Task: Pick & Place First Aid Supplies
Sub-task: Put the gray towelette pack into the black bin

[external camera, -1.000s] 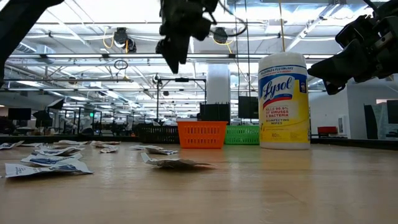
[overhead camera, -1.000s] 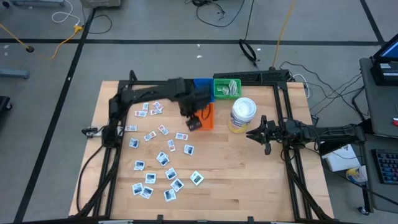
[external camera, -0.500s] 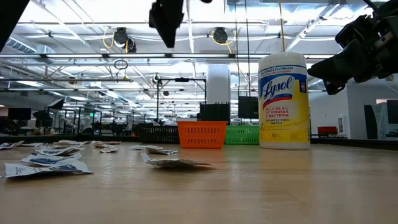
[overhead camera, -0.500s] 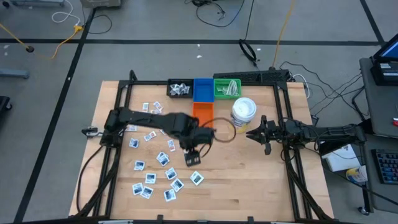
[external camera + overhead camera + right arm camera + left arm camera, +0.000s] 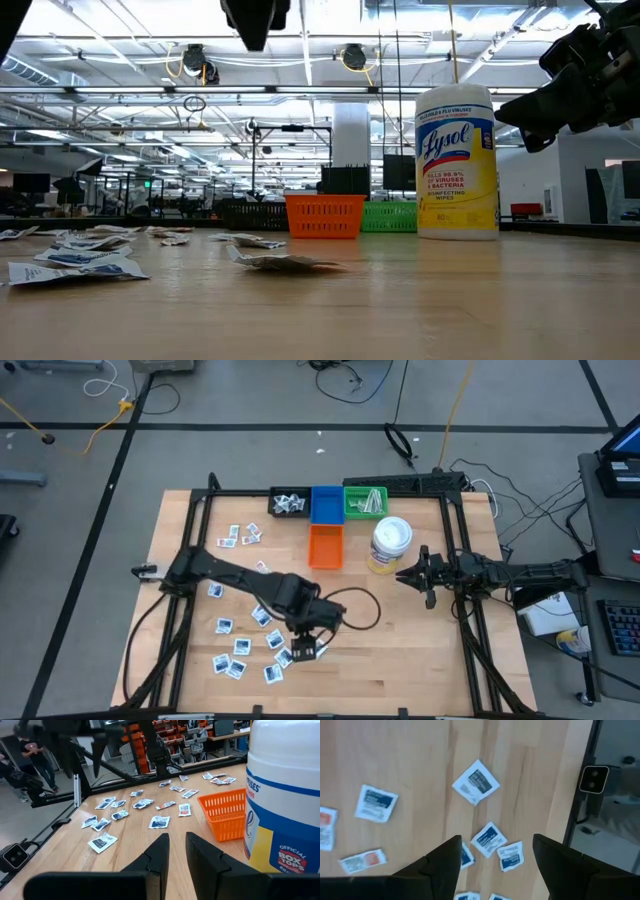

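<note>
Left tool (image 5: 309, 641): moved from the orange basket (image 5: 325, 547) a second ago to the near middle of the worktop (image 5: 420, 660), now above the packets; fingers (image 5: 442, 865) apart, nothing between them.

Packets (image 5: 250, 635): small flat white squares with blue or red print, scattered over the worktop's left half, each turned its own way, none lined up. One (image 5: 476, 782) lies corner-on to the left tool; two more (image 5: 488, 839) lie well below its fingers, partly overlapped. Print too small to read.

Right tool (image 5: 410, 574): waits beside the wipes canister (image 5: 389, 545), fingers (image 5: 157, 855) slightly apart, empty.

Bins: dark bin (image 5: 291, 504) holding packets, blue (image 5: 326, 503) and green (image 5: 365, 500) at the far edge; green bin's contents hard to make out.
</note>
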Controlling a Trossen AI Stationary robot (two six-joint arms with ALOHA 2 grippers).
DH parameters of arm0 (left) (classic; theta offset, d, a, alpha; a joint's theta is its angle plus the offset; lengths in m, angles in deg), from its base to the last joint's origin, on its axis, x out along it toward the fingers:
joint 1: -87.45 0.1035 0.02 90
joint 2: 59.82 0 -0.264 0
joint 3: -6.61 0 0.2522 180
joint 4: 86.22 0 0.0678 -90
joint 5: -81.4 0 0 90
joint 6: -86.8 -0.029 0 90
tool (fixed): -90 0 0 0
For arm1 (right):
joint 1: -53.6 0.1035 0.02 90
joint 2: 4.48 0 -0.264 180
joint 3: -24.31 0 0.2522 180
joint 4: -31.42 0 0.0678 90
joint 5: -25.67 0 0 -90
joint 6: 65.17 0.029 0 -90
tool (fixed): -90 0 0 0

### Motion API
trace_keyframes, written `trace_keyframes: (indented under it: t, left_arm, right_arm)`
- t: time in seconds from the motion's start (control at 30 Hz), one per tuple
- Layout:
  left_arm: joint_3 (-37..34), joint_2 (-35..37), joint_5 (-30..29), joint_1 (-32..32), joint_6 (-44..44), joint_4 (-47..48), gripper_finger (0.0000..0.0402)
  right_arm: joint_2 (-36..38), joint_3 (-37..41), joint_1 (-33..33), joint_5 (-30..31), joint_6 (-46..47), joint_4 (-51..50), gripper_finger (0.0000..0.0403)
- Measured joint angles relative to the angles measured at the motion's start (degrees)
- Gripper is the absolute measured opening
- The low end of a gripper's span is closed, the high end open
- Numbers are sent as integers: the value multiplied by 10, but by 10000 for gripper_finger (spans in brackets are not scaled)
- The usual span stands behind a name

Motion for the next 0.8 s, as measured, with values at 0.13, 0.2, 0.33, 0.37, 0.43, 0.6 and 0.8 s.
trace_keyframes:
  t: [0.13,0.2,0.33,0.37,0.43,0.6,0.8]
  left_arm:
    - [0,-28,-1,-13,2,0,250]
    - [0,-42,-3,-18,6,-1,250]
    - [0,-65,-28,-28,16,-18,250]
    - [0,-73,-32,-31,16,-28,250]
    - [0,-84,-34,-34,17,-45,250]
    - [0,-117,-33,-38,17,-79,250]
    - [0,-164,-34,-38,13,-95,250]
  right_arm:
    - [0,0,0,0,0,0,59]
    - [0,0,0,0,0,0,59]
    - [0,0,0,0,0,0,59]
    - [0,0,0,0,0,-1,59]
    - [0,0,0,0,0,0,59]
    - [0,0,0,0,0,0,59]
    - [0,0,0,0,0,0,59]
